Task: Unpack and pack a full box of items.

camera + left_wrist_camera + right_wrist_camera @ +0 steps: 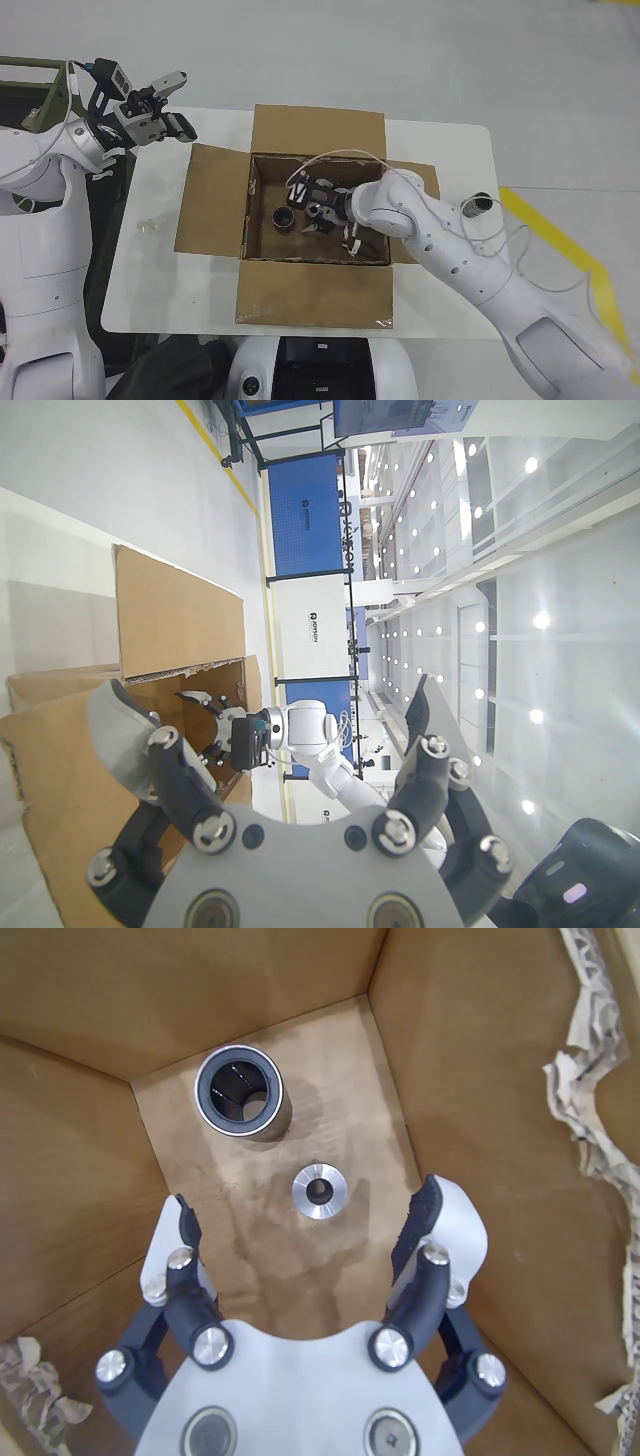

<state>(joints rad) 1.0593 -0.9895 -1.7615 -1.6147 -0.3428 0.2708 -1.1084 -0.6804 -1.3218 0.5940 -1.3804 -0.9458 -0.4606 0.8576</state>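
One box (315, 290) (open-topped) holds bearing (235, 1093) and bushing (307, 1193).

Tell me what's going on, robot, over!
Right gripper open inside box, above small metal ring. Left gripper open, off beside box. Black-rimmed cylinder stands nearby, nothing blocking.

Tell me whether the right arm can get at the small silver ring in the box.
Probably yes: the right tool hangs open inside the box above the small silver ring, nothing between them; the black-lined cylinder stands apart.

The pincer (305, 1207) (jaws spread) hangs in the box (300, 978) over a steel ring (331, 1206) beside a cylinder (273, 1094).
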